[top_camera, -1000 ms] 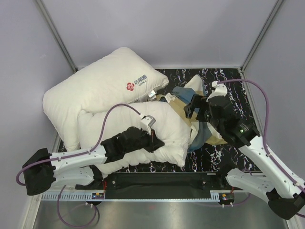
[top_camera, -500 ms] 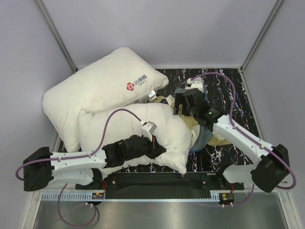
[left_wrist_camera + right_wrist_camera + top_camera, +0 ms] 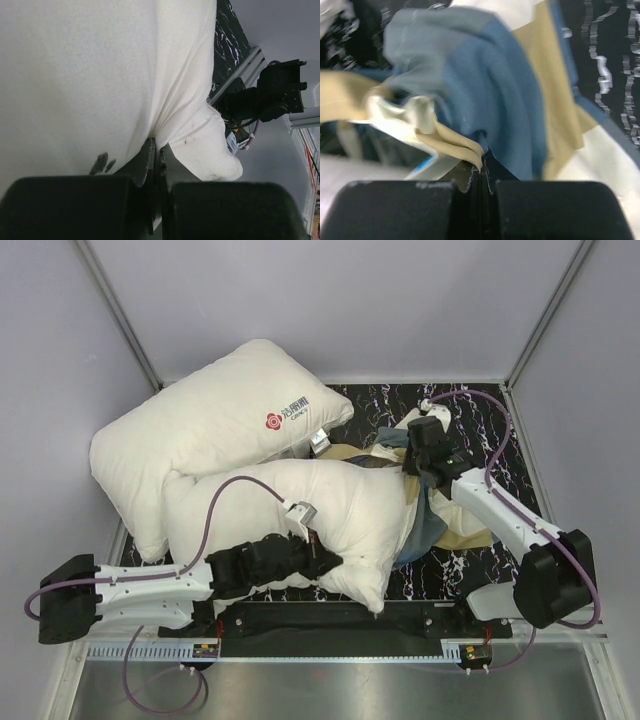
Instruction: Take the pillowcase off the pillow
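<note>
Grey walls closed round a black marbled bench (image 3: 365, 400), and from above I saw two white pillows crowding its left side. A logo pillow (image 3: 220, 420), printed in red, lay at the back left. The plain pillow (image 3: 340, 510) lay in front of it, touching it, nearer the arms. The checked pillowcase (image 3: 440, 530) was bunched in a heap on the bench against the plain pillow's right end; whether any of it wrapped that end I could not tell. The left end effector (image 3: 322, 562) pressed into the pillow's near edge, and the right end effector (image 3: 412, 462) sat on the far part of the heap.

Through the left wrist camera, the left end effector (image 3: 157, 145) was closed tight, a fold of the pillow (image 3: 100, 75) pinched between its jaws and a dark smudge (image 3: 102, 162) just beside them.

Through the right wrist camera, the right end effector (image 3: 482, 170) was likewise closed, gripping a tan fold of the pillowcase (image 3: 490, 90). Blue and cream checks lay crumpled beyond it, and the bench (image 3: 615, 50) showed at the right.
</note>
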{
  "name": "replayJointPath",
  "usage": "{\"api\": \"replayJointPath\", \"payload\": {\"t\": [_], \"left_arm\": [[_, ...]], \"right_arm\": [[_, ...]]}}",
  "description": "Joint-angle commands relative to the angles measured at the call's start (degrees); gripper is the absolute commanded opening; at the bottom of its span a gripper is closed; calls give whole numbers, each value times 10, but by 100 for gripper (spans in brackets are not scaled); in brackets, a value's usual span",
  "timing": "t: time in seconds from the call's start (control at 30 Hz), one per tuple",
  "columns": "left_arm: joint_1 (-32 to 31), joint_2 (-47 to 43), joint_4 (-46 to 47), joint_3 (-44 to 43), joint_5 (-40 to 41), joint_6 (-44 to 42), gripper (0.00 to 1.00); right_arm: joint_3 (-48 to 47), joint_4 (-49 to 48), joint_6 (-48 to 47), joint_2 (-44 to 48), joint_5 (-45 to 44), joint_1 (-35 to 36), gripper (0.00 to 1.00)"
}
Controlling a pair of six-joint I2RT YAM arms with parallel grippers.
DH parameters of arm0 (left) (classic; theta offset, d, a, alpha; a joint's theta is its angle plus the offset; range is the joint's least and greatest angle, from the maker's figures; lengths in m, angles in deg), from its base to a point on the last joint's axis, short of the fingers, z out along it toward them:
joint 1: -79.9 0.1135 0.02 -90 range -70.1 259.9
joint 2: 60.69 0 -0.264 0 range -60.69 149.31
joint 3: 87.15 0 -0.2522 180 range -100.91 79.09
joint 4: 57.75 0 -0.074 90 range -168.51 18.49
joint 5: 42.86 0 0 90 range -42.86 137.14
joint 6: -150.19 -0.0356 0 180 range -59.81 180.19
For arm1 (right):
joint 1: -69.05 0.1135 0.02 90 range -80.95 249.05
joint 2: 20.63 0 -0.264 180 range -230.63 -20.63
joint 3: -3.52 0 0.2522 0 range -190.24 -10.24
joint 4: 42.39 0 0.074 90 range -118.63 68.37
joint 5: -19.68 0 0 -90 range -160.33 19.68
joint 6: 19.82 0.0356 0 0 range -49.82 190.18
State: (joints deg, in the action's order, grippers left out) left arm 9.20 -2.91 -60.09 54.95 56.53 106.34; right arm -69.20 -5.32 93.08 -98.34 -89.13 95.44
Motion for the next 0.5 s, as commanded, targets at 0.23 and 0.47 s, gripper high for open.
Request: {"api": "replayJointPath", "payload": {"t": [0.23, 0.47], "left_arm": [[-13, -119, -264, 73, 55, 34, 0], [-13, -185, -351, 47, 108, 35, 0]], "right_arm": [[-93, 9, -56, -31, -21, -150, 0], [-137, 52, -96, 17, -38, -228, 0]]}}
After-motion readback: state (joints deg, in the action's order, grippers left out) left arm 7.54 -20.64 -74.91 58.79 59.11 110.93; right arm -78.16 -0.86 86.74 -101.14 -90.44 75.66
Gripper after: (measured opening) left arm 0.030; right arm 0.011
